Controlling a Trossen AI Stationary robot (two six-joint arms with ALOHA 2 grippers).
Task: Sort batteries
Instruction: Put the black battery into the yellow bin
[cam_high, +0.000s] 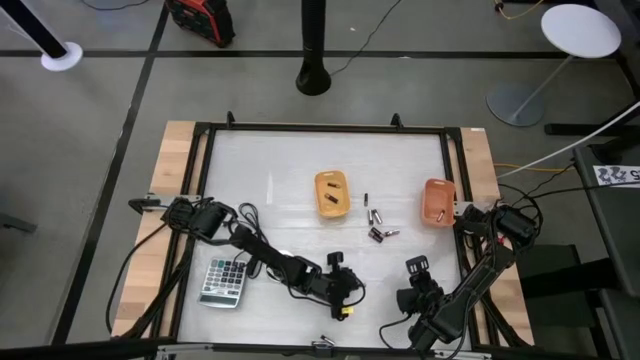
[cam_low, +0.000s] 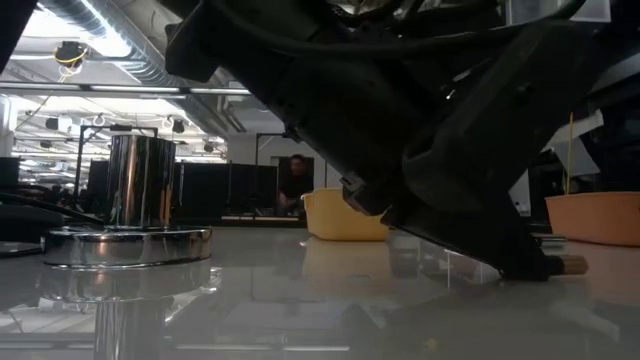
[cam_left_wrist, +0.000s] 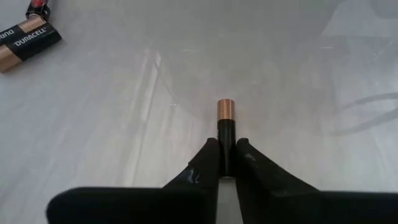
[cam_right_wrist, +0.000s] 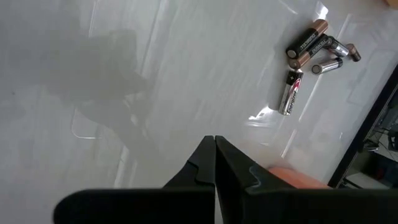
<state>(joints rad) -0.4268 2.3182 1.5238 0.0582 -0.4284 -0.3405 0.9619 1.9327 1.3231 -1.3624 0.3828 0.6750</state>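
Observation:
My left gripper (cam_high: 348, 290) (cam_left_wrist: 227, 146) is low near the table's near edge and is shut on one small black and copper battery (cam_left_wrist: 225, 121). In the low view the gripper (cam_low: 535, 265) slants down with the battery's end (cam_low: 572, 264) sticking out. Several loose batteries (cam_high: 378, 226) (cam_right_wrist: 313, 46) lie on their sides mid-table, with one more (cam_high: 366, 199) a little farther off. My right gripper (cam_high: 415, 268) (cam_right_wrist: 215, 143) hovers shut and empty, near-right of the cluster. A yellow tray (cam_high: 332, 193) and an orange tray (cam_high: 438, 202) stand beyond. My left gripper pinches the battery's black end (cam_left_wrist: 226, 155) between its two fingers. The battery lies along the fingers, and its copper end (cam_left_wrist: 225, 111) sticks out past the fingertips. The fingers slant down toward the table. Whether the battery touches the table, I cannot tell.
A calculator (cam_high: 224, 283) lies near the table's left near corner. Cables run along the left arm. A chrome cylinder on a round base (cam_low: 135, 215) shows at the left of the low view. Black frame rails (cam_high: 320, 128) border the white tabletop. A person (cam_low: 295, 185) stands far behind.

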